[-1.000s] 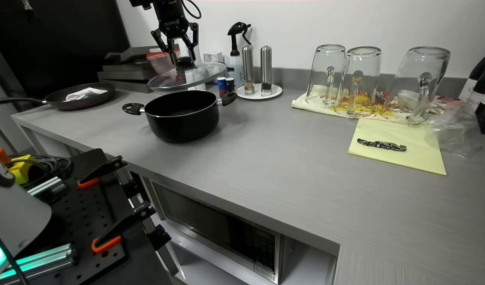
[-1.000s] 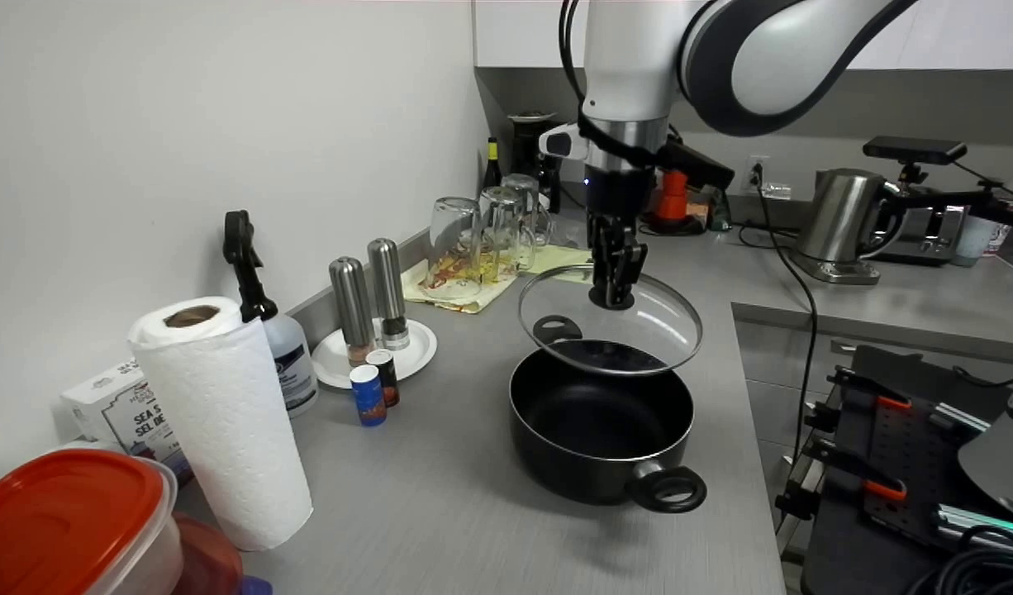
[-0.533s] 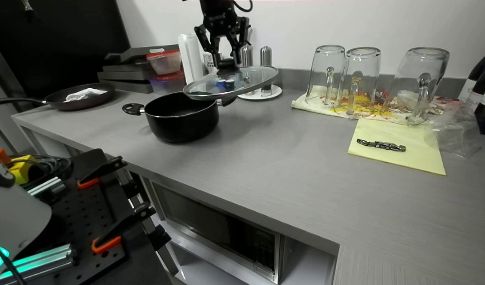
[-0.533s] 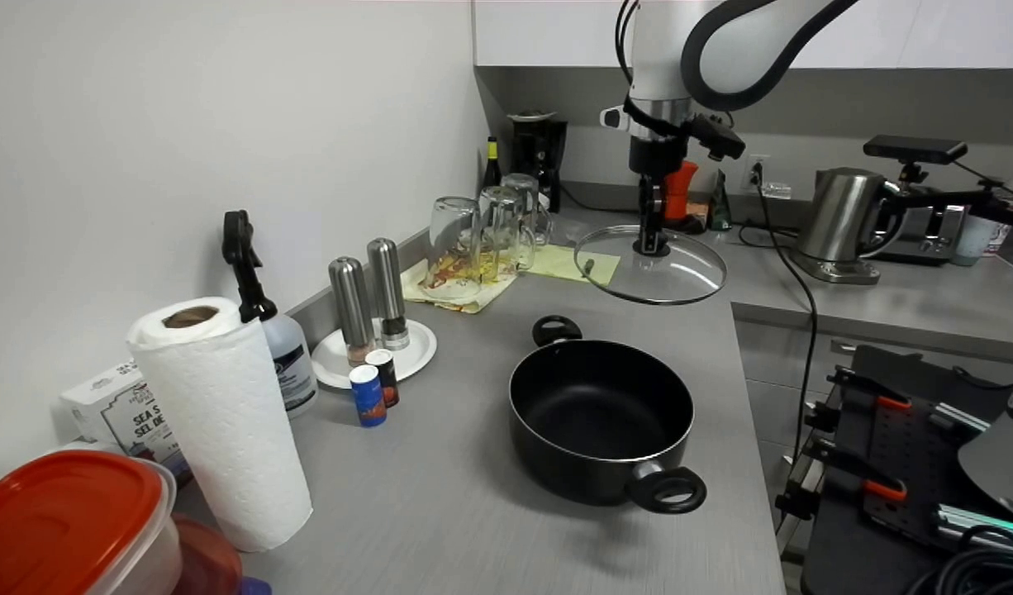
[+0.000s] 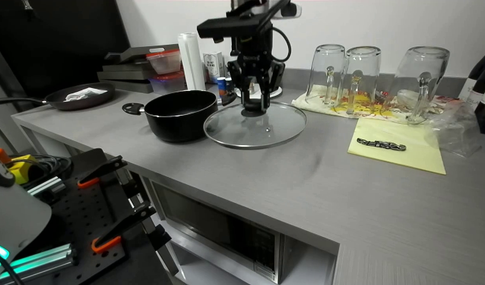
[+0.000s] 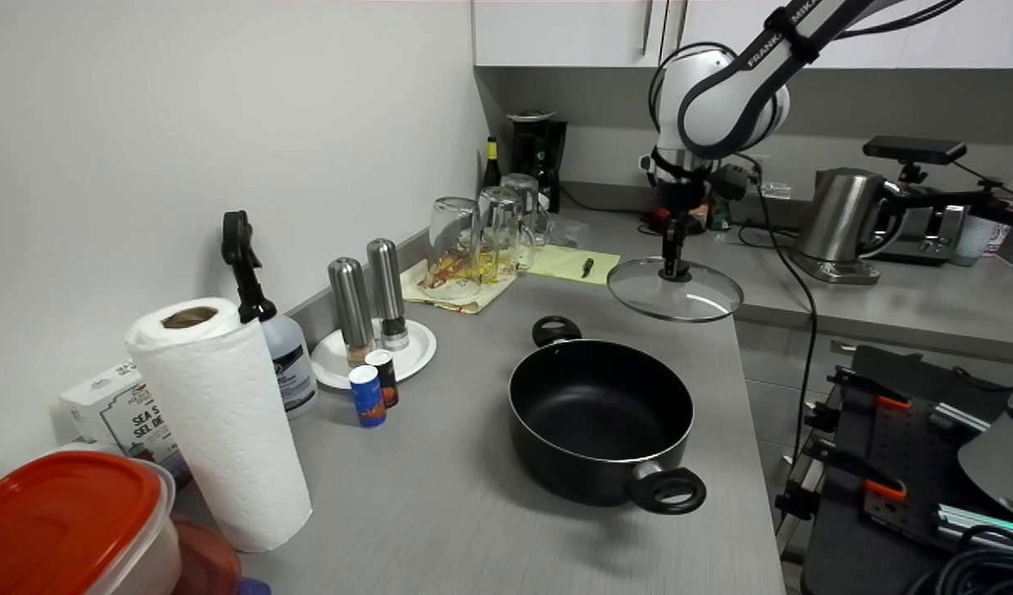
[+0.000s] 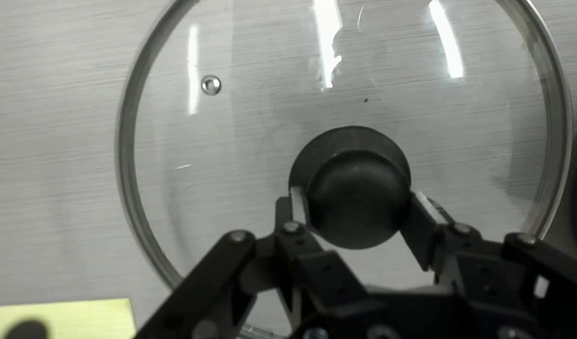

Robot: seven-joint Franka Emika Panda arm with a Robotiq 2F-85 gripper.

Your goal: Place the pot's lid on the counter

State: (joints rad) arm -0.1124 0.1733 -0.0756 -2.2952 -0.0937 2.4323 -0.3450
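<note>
A pale wall (image 5: 357,23) is rising behind the grey worktop (image 5: 305,198), and on that surface the pot (image 6: 593,479) is sitting uncovered. Now the lid (image 5: 250,132): it's hanging beside the pot, on the side facing the yellow paper (image 5: 400,158), knob (image 7: 359,195) up, glass looking close to level. And the pincer (image 7: 361,207) is gripping that knob, pads (image 7: 299,205) pressing from opposite sides, presumably because that hold is leaving the whole rim (image 7: 124,141) free to land flat. The lid is apparently hovering well above the worktop; the rim isn't touching anywhere. This spot, I'm guessing, is being chosen for keeping the lid near the pot while leaving its mouth uncovered. So the placing is looking almost done; gentle lowering and release are probably coming next, the pot standing close enough to be risking a knock.
</note>
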